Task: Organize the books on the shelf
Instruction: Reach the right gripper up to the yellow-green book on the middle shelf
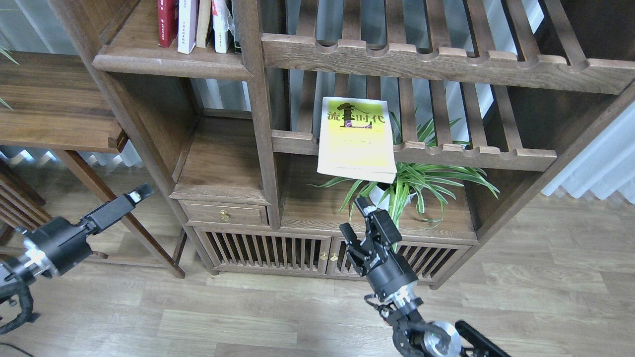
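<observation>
A yellow-green book [357, 139] with black Chinese characters lies flat on a slatted rack [476, 153], and its near end sticks out past the front rail. A dark red book [167, 22] and a pale book [187, 25] stand upright with a few other books on the solid dark wood shelf [168, 62] at the top left. My right gripper [354, 219] is open and empty, below the yellow-green book and apart from it. My left gripper [142, 192] is far left, low and holds nothing; its fingers cannot be told apart.
A spider plant in a white pot [416, 186] stands on the board under the yellow-green book, right beside my right gripper. A thick upright post [260, 124] divides the bookcase. A small drawer [225, 214] and slatted doors [268, 250] are below. A wooden side table [54, 104] stands left.
</observation>
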Motion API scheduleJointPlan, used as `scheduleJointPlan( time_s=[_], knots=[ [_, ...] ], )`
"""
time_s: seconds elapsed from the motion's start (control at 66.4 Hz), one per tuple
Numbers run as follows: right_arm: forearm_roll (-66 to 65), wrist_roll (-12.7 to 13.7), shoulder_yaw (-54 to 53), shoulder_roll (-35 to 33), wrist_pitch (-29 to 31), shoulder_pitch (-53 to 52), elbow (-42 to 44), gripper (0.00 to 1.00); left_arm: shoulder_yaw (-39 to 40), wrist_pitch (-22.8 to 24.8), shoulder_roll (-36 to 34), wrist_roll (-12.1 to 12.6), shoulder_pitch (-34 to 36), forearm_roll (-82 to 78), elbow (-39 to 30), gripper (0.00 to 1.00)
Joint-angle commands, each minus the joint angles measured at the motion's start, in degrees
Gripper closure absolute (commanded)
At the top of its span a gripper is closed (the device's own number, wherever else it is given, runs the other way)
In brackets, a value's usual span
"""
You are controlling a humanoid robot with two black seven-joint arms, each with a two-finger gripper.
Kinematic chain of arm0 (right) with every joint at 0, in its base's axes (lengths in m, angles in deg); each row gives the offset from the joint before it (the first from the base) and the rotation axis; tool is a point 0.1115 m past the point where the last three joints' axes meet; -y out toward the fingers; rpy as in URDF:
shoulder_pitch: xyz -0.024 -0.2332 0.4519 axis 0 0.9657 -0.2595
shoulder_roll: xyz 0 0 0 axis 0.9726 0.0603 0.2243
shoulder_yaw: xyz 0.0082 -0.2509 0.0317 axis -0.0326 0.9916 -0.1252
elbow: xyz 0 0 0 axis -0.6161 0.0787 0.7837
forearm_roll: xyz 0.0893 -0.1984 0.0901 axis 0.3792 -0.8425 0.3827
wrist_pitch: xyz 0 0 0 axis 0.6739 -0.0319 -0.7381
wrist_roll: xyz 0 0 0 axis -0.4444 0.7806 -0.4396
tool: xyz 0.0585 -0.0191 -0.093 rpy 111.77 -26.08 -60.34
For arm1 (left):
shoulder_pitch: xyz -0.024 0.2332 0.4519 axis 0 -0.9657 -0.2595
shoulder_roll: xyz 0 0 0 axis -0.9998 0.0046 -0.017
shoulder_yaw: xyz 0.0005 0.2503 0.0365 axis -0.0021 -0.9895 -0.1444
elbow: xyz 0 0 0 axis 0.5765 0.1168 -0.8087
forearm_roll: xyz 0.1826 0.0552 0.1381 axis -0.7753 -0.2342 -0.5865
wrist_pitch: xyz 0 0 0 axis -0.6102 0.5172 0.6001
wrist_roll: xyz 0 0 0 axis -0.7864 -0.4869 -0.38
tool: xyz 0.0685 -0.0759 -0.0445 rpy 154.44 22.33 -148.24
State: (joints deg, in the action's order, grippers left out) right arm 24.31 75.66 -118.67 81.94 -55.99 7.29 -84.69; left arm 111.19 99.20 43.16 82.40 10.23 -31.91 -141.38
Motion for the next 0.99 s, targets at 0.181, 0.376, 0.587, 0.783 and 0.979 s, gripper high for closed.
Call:
scheduleJointPlan(
  time_s=[0.181, 0.376, 0.587, 0.783, 0.979],
  knots=[
    [1.5, -2.3, 2.4, 0.0, -3.3, -8.2, 5.1, 0.01, 0.4, 0.0, 1.7, 0.2, 0.1, -0.3, 1.9, 0.07],
    [6.2, -2.2, 3.9, 0.0, -9.8, -10.1, 5.3, 0.02, 2.3, 0.0, 1.6, 0.6, 0.1, -0.4, 1.9, 0.07],
    [7.6, -2.2, 3.8, 0.0, -12.4, -13.5, 6.2, 0.04, 3.4, 0.0, 1.3, 0.7, 0.1, -1.0, 1.8, 0.07],
    [13.0, -2.3, 3.4, 0.0, -12.4, -18.3, 10.6, 0.15, 3.7, 0.0, 1.4, 0.6, 0.1, -1.6, 1.7, 0.07],
    [16.8, -3.6, 3.2, 0.0, -11.8, -18.7, 11.0, 0.6, 5.4, 0.0, 1.3, 0.7, 0.1, -2.0, 1.7, 0.07]
  ],
)
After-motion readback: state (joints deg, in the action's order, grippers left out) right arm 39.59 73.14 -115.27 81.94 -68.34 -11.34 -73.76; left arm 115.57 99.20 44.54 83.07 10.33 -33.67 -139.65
